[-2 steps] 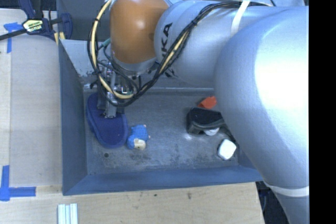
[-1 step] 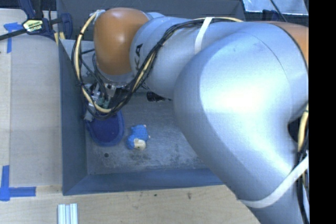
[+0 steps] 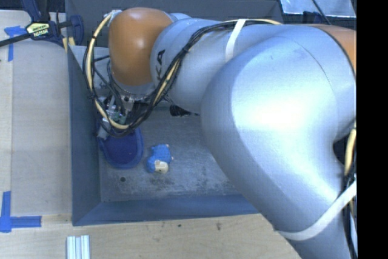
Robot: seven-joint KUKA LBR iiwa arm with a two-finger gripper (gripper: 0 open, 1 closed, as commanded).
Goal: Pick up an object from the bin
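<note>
Blue, dark and rounded, a shallow dish-like thing [image 3: 125,153] sits right under the gripper [image 3: 117,122], in the left part of the bin near its left wall. The gripper's lower end comes down at that thing's upper left edge. From where I stand I cannot tell whether it touches the rim or hangs just above it, nor whether the gripper is spread or closed, because the wrist and its wiring cover the tip. A small blue tab sticks out at the dish's upper left, close against the tip.

Just to the right of the dish, apart from it by a thin gap, lies a small light blue lump [image 3: 159,158] with a pale, cream-coloured end turned toward the near wall. It rests on the bin's floor, scuffed and speckled grey, and nothing of the robot touches it.

Above the gripper, loops of yellow and black cable [image 3: 95,73] hang round the wrist and trail down beside it. Over them is the glossy orange cover [image 3: 137,39], and from there the thick silver arm [image 3: 273,106] runs off to the right, crossing most of the grey bin [image 3: 82,154].
</note>
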